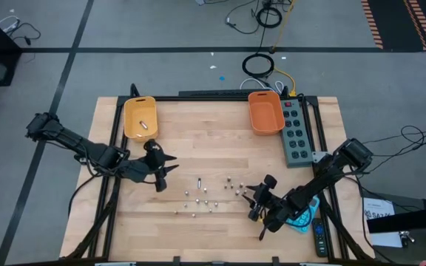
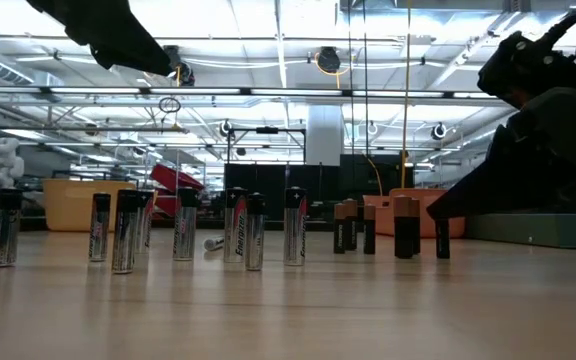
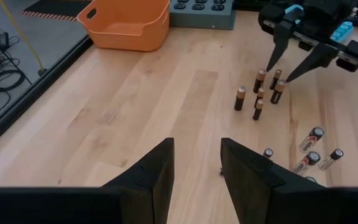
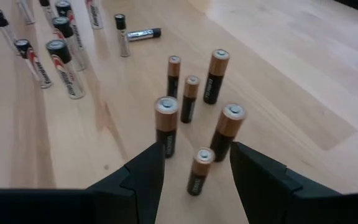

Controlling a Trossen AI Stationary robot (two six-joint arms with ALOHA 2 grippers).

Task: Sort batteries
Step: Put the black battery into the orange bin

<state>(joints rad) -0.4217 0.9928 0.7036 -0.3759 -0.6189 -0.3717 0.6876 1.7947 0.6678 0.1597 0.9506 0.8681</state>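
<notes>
Several batteries stand upright on the wooden table. A black-and-copper group [image 4: 191, 99] is nearest my right gripper [image 4: 194, 180], which is open and held low over the table. Its fingers stand on either side of the smallest copper-topped battery [image 4: 199, 171] without touching it. Farther toward the table's left stand several silver-and-black batteries [image 4: 61, 56], and one more [image 4: 143, 34] lies on its side. My left gripper [image 3: 196, 165] is open with nothing between its fingers. It hangs above the table left of the batteries [image 1: 198, 198].
A yellow bin [image 1: 128, 118] with one battery inside sits at the far left, and an orange bin [image 1: 265, 122] at the far right. A grey power strip [image 1: 296, 137] runs along the right edge. A blue calculator [image 1: 307, 219] lies beneath my right arm.
</notes>
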